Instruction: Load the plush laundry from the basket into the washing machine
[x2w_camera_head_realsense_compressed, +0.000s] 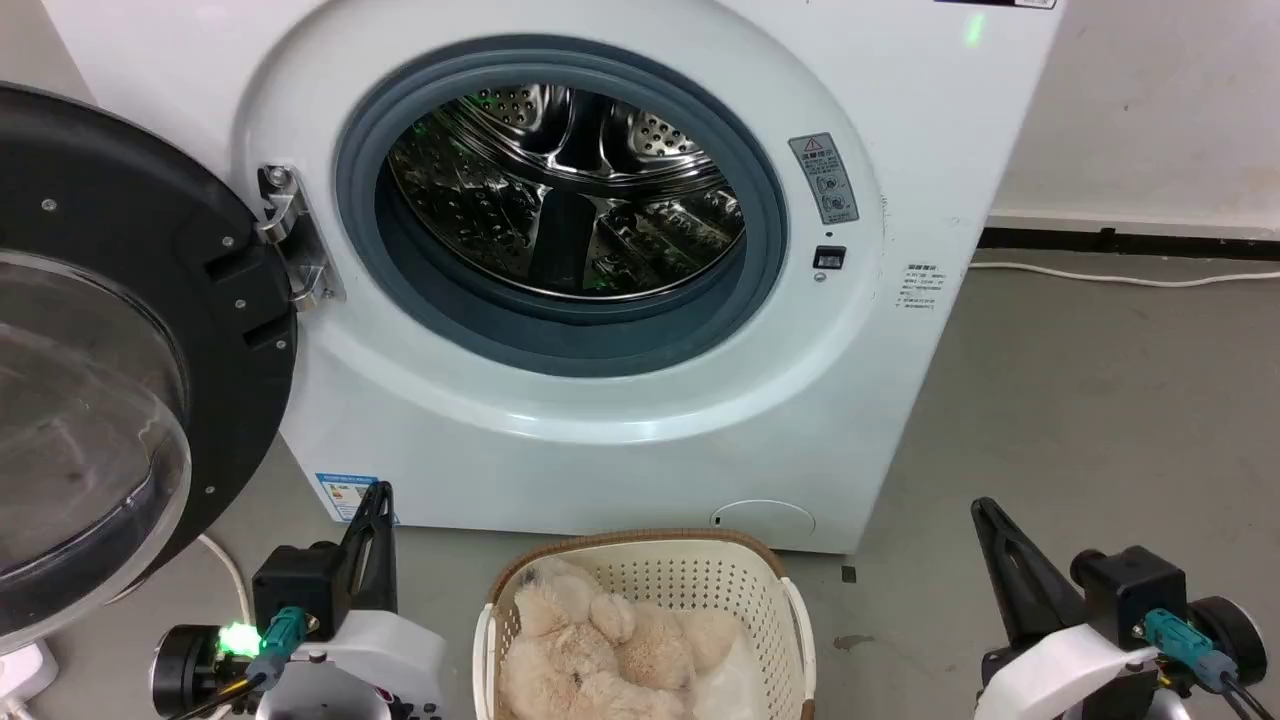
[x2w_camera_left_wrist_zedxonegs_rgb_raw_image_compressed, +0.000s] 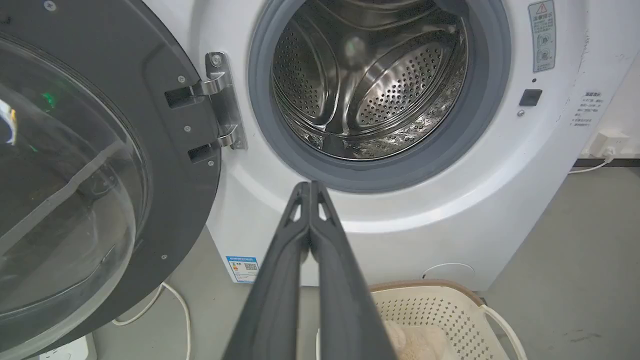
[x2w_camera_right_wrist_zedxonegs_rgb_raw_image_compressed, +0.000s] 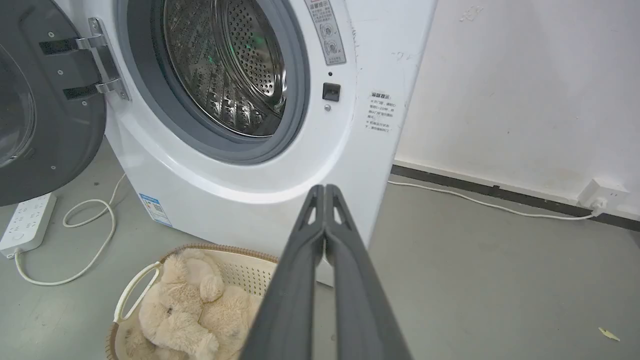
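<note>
A fluffy beige plush toy lies curled inside the cream perforated basket on the floor, right before the white washing machine. The machine's black-framed glass door hangs swung open to the left, baring the steel drum. My left gripper stands shut and empty left of the basket, fingers pressed together. To the basket's right, my right gripper is also shut and empty. The right wrist view shows the plush toy in the basket.
A white power strip and its looping cable lie on the grey floor left of the machine. Another white cable runs along the wall to a socket at the right. Bare floor stretches to the machine's right.
</note>
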